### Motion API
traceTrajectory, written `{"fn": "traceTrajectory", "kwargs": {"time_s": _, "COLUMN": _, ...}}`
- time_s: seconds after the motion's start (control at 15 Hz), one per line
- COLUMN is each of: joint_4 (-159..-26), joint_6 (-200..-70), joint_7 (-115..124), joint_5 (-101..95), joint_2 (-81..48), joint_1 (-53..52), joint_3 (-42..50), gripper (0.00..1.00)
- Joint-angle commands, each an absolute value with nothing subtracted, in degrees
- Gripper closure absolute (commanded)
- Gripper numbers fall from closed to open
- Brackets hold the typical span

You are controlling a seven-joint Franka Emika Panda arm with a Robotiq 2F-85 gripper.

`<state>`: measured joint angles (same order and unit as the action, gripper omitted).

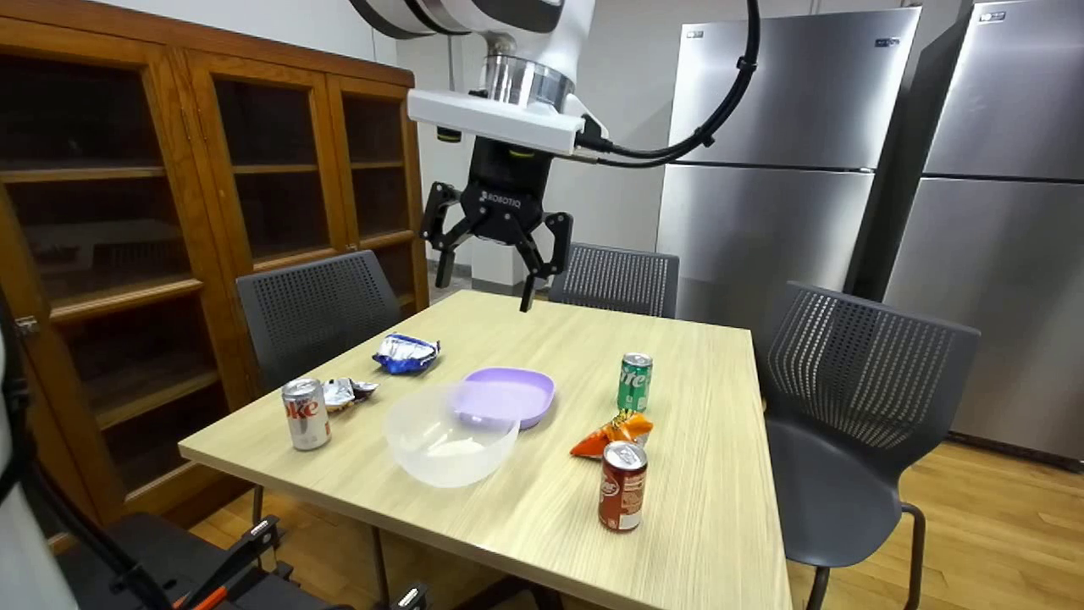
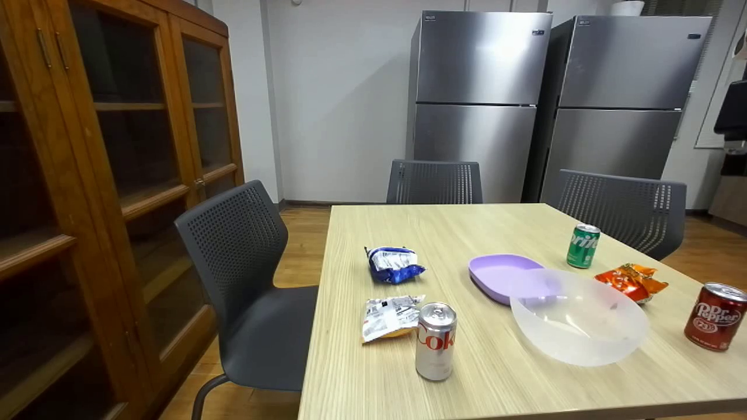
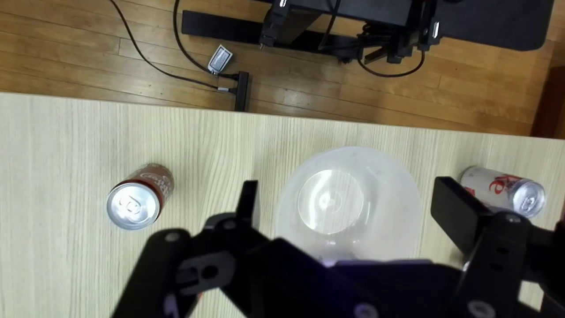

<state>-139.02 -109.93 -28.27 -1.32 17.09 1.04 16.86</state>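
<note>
Claw (image 1: 484, 296): jaws wide apart, above the desk (image 1: 703, 474).
Bowl (image 2: 580, 326): on the desk, just beside the purple plate (image 2: 499, 274); I can't tell if they touch.
Silver can (image 1: 306, 415): standing near the desk edge.

In an exterior view the Panda arm (image 1: 555, 38) is cut off by the top edge, the silver Coke can (image 1: 306, 413) hides part of the silver snack bag (image 1: 340, 392), and the Dr Pepper can (image 1: 622, 490) covers the near edge of the orange snack bag (image 1: 611, 434). Frosted bowl (image 1: 449, 453) blurs part of the purple plate (image 1: 527, 391) in both exterior views. Wrist view: gripper (image 3: 346, 190) runs off the bottom edge, partly out of focus, hiding nearly all of that plate and the orange snack bag.
</note>
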Motion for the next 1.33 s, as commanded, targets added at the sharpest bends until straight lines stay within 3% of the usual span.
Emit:
{"fn": "traceTrajectory", "kwargs": {"time_s": 0.0, "joint_4": -136.1, "joint_6": -114.1, "joint_7": -29.1, "joint_5": 0.8, "joint_2": 12.8, "joint_1": 2.8, "joint_3": 15.9, "gripper": 0.00}}
{"fn": "traceTrajectory", "kwargs": {"time_s": 1.27, "joint_4": -108.5, "joint_6": -124.0, "joint_7": -21.8, "joint_5": 7.7, "joint_2": -16.9, "joint_1": 8.7, "joint_3": 10.4, "gripper": 0.00}}
